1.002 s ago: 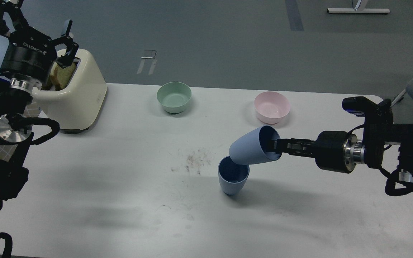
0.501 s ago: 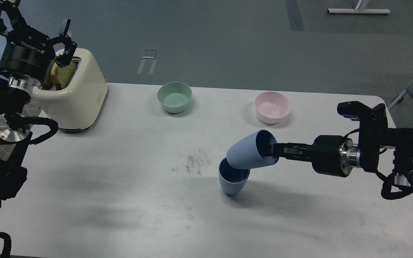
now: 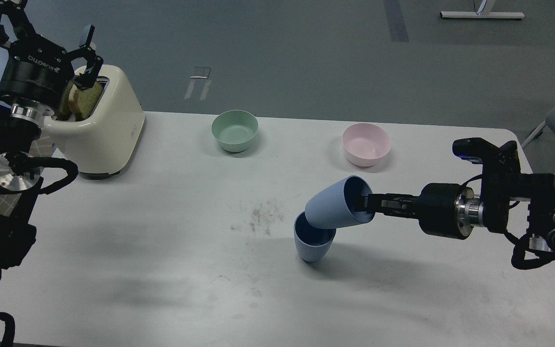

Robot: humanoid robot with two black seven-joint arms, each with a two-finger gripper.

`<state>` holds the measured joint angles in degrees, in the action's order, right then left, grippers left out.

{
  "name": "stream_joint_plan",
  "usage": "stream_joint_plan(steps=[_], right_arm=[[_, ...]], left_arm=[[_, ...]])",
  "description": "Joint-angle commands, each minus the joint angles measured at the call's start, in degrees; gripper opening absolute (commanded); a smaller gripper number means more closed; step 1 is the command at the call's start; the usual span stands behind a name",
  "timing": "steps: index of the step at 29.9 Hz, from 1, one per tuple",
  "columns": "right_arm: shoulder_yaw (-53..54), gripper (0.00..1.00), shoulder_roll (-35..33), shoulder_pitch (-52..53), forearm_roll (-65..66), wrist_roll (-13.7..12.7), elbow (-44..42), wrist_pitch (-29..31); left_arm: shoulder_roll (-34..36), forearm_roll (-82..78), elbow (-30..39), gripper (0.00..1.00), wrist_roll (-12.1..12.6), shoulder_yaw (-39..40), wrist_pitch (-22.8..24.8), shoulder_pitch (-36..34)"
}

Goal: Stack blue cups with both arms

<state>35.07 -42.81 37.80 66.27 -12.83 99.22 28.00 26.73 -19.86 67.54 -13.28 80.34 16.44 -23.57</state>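
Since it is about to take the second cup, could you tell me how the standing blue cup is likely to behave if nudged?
The standing cup looks apt to tip: it is tall and tapers to a narrow rounded base. It probably stays stiff, as its rim holds a clean round shape. The held cup, tilted on the right gripper, seems to touch its rim, so a sideways push could topple it.

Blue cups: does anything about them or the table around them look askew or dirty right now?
Yes. The held blue cup lies nearly sideways on the right gripper, its base at the rim of the upright blue cup, not yet nested. A patch of dark crumbs or smudges marks the table left of them.
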Motion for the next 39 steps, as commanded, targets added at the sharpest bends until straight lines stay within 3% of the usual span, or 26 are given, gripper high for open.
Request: stream_joint_plan(steps=[1,11,39], right_arm=[[0.00,0.09,0.00,0.00,0.00,0.00,0.01,0.00],[0.09,0.18,0.09,0.17,0.00,0.00,0.01,0.00],[0.79,0.22,0.71,0.17,0.00,0.00,0.01,0.00]], left_arm=[[-0.01,-0.09,-0.04,0.98,0.01,0.00,0.00,0.01],[0.08,0.00,-0.04,0.98,0.01,0.17,0.00,0.01],[-0.09,0.00,-0.04,0.98,0.01,0.35,0.17,-0.25]])
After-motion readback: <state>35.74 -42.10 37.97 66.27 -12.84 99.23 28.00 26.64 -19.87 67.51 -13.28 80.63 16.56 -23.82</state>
